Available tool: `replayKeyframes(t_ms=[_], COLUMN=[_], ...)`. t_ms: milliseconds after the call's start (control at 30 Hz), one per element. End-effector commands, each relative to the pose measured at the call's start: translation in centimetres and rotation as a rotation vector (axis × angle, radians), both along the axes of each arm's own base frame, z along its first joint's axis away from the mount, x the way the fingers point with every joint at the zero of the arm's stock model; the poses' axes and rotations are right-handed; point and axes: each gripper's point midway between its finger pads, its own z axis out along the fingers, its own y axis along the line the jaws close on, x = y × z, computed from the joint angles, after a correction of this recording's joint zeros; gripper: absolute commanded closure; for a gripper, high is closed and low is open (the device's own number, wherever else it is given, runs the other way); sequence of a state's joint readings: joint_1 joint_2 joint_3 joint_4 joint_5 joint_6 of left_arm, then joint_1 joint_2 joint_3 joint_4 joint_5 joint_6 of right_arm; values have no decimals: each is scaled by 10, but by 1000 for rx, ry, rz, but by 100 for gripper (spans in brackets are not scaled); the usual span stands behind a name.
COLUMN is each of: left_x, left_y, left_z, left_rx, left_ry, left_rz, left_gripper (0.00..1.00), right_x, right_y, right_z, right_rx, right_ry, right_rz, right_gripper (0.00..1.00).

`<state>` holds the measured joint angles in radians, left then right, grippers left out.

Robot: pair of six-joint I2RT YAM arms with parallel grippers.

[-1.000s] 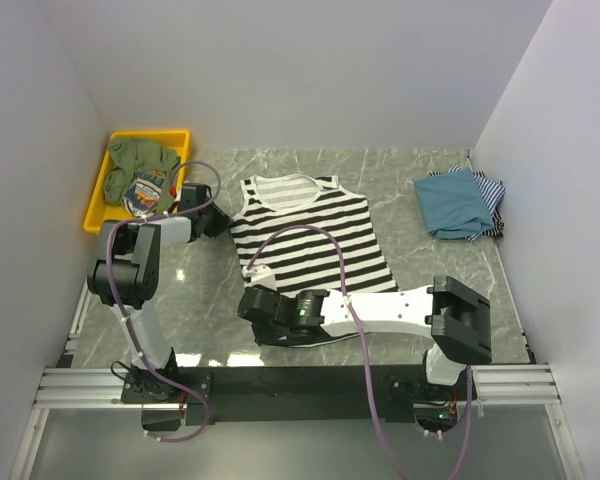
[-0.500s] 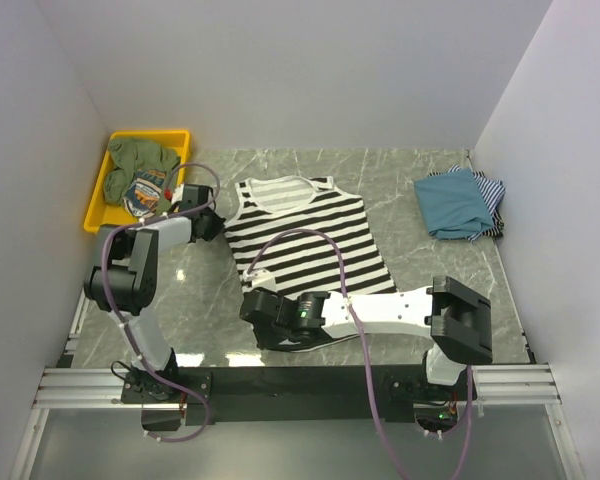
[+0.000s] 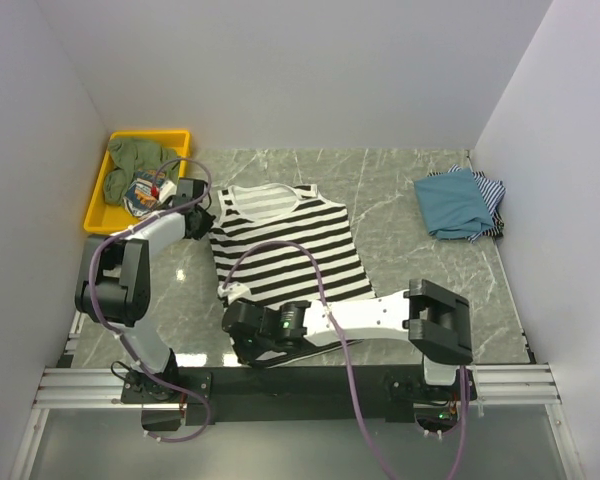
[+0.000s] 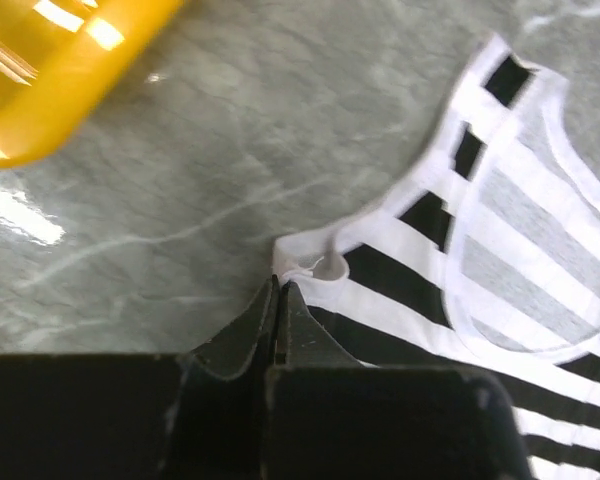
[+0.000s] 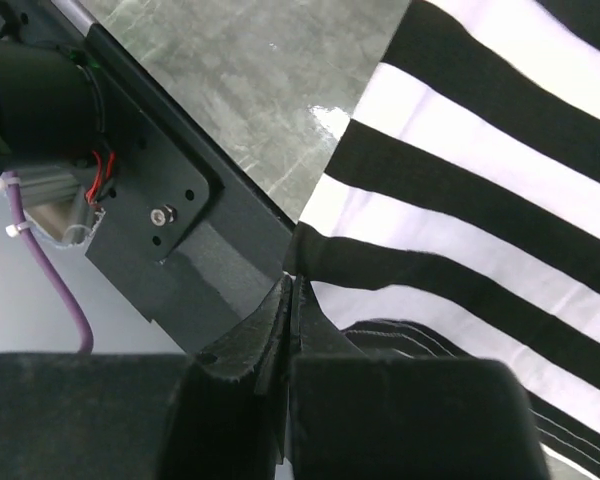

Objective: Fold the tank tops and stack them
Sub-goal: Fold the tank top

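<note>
Holding the black-and-white striped top at two points, spread flat on the grey desk with its neck towards the far wall. Pinching with the left jaws, pressed together, the white edge of the armhole at the underarm on the side of the yellow tray. Clamping with the right jaws, also together, a small fold of cloth at the near corner of the hem on the same side, just beside the black rail at the near edge of the desk. Leaving the teal top well apart at the far right, lying folded over a thin-striped top.
</note>
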<state>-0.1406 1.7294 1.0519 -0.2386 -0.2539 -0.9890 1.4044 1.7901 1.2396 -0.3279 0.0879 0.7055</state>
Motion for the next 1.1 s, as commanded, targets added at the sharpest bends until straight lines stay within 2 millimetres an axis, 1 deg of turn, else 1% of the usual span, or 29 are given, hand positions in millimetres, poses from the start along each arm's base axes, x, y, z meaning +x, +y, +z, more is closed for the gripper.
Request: replayKeyframes(t_ms=[0,33,67,100,133,167,200,233,267,300,333,367,400,433,467,500,533,567,600,733,867,1067], left_x=[27,28,32,34,35,36,41,41,46,47,48,53,54,53,54,59,58,61,62,64,66,67], left_y=[-16,-27,-32,-38,-49,-55,-62,-73,-80,-86,-96,-103,-108,-118,-124,-130,-139,-145,-149,-170,-182,-190], left_z=[37,38,40,40,41,37,43,43,43,41,40,39,38,37,32,38,37,37,36,34,28,23], left_rx=[23,24,29,33,35,40,44,46,44,48,49,51,52,56,60,59,60,58,59,58,58,48], left_ry=[-92,-93,-89,-90,-91,-79,-87,-86,-90,-80,-79,-79,-76,-73,-62,-77,-76,-78,-77,-76,-69,-68], left_rz=[-31,-56,-64,-73,-96,-104,-110,-131,-138,-148,-163,-172,-179,-198,-206,-211,-226,-233,-238,-270,-287,-313], left_gripper=[99,99,100,100,99,99,99,99,99,99,99,99,99,99,100,99,99,99,99,100,100,99], right_x=[11,12,16,22,25,27,29,34,36,36,41,44,44,46,48,48,48,51,50,52,52,55], right_y=[-7,-11,-14,-27,-32,-36,-47,-53,-57,-68,-74,-78,-88,-93,-97,-106,-110,-115,-122,-134,-143,-153], right_z=[24,34,36,27,35,36,26,32,31,21,23,22,12,13,11,2,2,-2,-8,-17,-23,-30], right_rx=[99,130,147,128,156,169,153,180,189,171,185,190,168,177,182,164,172,161,146,135,118,92], right_ry=[2,8,7,4,7,5,9,13,15,21,22,21,22,25,25,30,33,25,26,28,26,18], right_rz=[-39,-62,-80,-112,-139,-155,-178,-212,-229,-245,-277,-295,-312,-336,-354,-371,-391,-412,-424,-477,-510,-552], right_gripper=[100,100,100,100,100,100,100,100,100,100,100,100,100,100,100,100,100,100,100,100,100,100])
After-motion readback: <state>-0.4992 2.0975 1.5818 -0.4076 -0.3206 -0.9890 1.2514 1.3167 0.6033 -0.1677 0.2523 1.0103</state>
